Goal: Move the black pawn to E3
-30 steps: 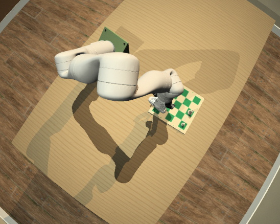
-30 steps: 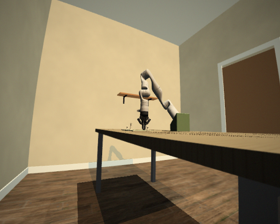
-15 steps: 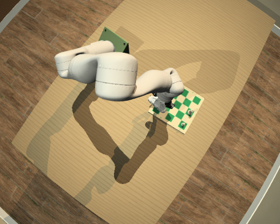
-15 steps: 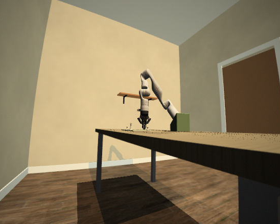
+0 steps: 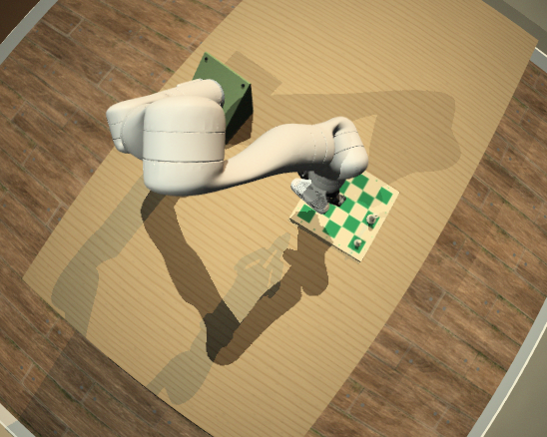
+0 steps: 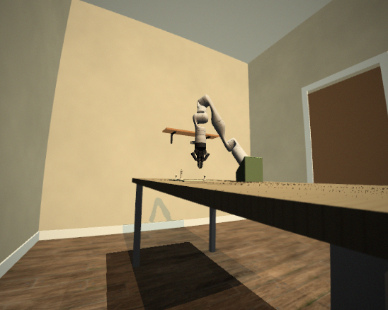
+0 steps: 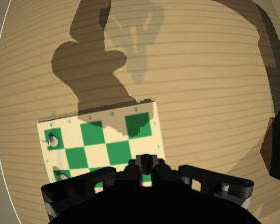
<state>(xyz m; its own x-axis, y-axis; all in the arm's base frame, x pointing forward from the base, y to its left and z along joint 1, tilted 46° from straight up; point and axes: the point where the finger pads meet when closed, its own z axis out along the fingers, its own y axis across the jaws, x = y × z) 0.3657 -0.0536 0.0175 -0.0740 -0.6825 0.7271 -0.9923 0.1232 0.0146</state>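
Note:
The green and cream chessboard [image 5: 346, 212] lies on the table, right of the arm's base. My gripper [image 5: 337, 199] hangs well above the board's near-left part and is shut on the black pawn [image 6: 200, 163], a small dark piece between the fingertips. From the side the gripper [image 6: 200, 161] is clearly lifted off the board [image 6: 192, 180]. In the wrist view the fingertips cover the pawn, with the board [image 7: 100, 145] far below. Two white pieces [image 5: 372, 218] [image 5: 358, 243] stand upright on the board's right edge; they also show in the wrist view [image 7: 52, 139] [image 7: 58, 175].
The green base block [image 5: 227, 95] carries the arm at the table's back left. A wooden wall shelf [image 6: 189, 133] hangs behind the arm. The board sits near the table's right edge.

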